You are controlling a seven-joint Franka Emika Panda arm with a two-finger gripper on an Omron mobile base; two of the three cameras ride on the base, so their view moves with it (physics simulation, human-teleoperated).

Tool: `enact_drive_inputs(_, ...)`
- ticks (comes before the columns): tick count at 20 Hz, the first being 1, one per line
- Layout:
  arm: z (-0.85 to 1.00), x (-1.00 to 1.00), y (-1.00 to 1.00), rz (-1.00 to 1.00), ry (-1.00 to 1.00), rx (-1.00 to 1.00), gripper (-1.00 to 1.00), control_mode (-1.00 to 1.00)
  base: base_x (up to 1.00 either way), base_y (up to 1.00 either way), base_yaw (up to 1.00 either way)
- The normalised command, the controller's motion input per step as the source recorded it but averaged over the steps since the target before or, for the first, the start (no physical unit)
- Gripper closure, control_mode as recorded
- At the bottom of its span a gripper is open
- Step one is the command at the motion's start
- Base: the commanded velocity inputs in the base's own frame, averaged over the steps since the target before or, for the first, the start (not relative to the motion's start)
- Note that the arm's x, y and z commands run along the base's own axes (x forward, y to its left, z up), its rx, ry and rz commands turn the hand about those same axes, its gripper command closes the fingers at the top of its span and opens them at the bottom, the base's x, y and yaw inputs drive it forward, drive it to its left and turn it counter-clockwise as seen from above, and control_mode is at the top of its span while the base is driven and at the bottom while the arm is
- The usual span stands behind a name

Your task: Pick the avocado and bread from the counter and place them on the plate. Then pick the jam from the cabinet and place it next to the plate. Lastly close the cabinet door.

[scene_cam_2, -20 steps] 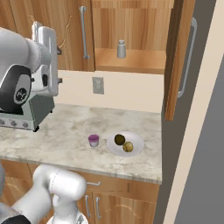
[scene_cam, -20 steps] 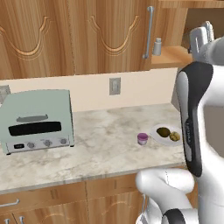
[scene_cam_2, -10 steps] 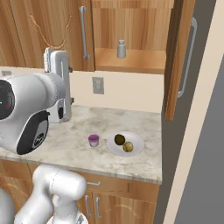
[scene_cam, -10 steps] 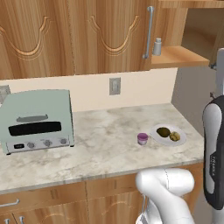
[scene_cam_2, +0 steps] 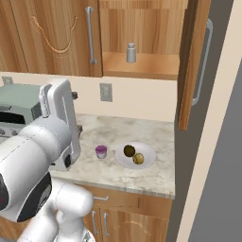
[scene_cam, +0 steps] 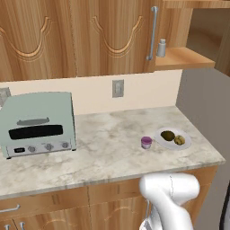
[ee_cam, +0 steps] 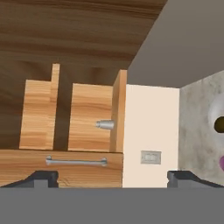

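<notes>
On the counter (scene_cam: 112, 148) lies the white plate (scene_cam: 162, 140) (scene_cam_2: 147, 159), holding the dark avocado (scene_cam: 167, 135) (scene_cam_2: 129, 151) and the tan bread (scene_cam: 179, 140) (scene_cam_2: 138, 158). The purple jam (scene_cam: 146, 142) (scene_cam_2: 101, 151) stands just left of the plate. The cabinet (scene_cam_2: 142, 66) is open, and its door (scene_cam_2: 191, 71) with the silver handle (scene_cam_2: 204, 61) is swung out at the right. My gripper (ee_cam: 113, 179) is open and empty. It looks from a distance at the cabinet shelf (ee_cam: 118, 109), with the view rolled sideways.
A grey shaker bottle (scene_cam: 161, 48) (scene_cam_2: 131, 52) (ee_cam: 105, 125) stands on the cabinet shelf. A pale green toaster oven (scene_cam: 38, 121) sits at the counter's left. A wall outlet (scene_cam: 117, 88) is on the backsplash. My white arm (scene_cam_2: 42, 151) fills the left of the right base view.
The arm has swung away to the right, out of the left base view, and now looms lower in the right base view. Plate, food and jam stay put.
</notes>
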Motion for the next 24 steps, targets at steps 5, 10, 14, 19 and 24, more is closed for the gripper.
enact_drive_inputs(5, 0.02, -0.47, -0.51, -0.02, 0.16, 0.01, -1.0, -1.0, 0.0, 0.0, 0.0)
enact_drive_inputs(10, -0.04, -0.04, -0.42, 0.0, 0.01, 0.04, -1.0, -1.0, 0.0, 0.0, 0.0)
enact_drive_inputs(14, -0.11, 0.0, -0.26, 0.0, -0.01, 0.0, -1.0, -1.0, 0.0, 0.0, 0.0)
enact_drive_inputs(19, -0.01, 0.0, -0.36, -0.05, -0.03, 0.0, -1.0, -1.0, 0.0, 0.0, 0.0)
enact_drive_inputs(24, 0.0, 0.0, -0.29, -0.08, 0.0, 0.0, -1.0, -1.0, 0.0, 0.0, 0.0)
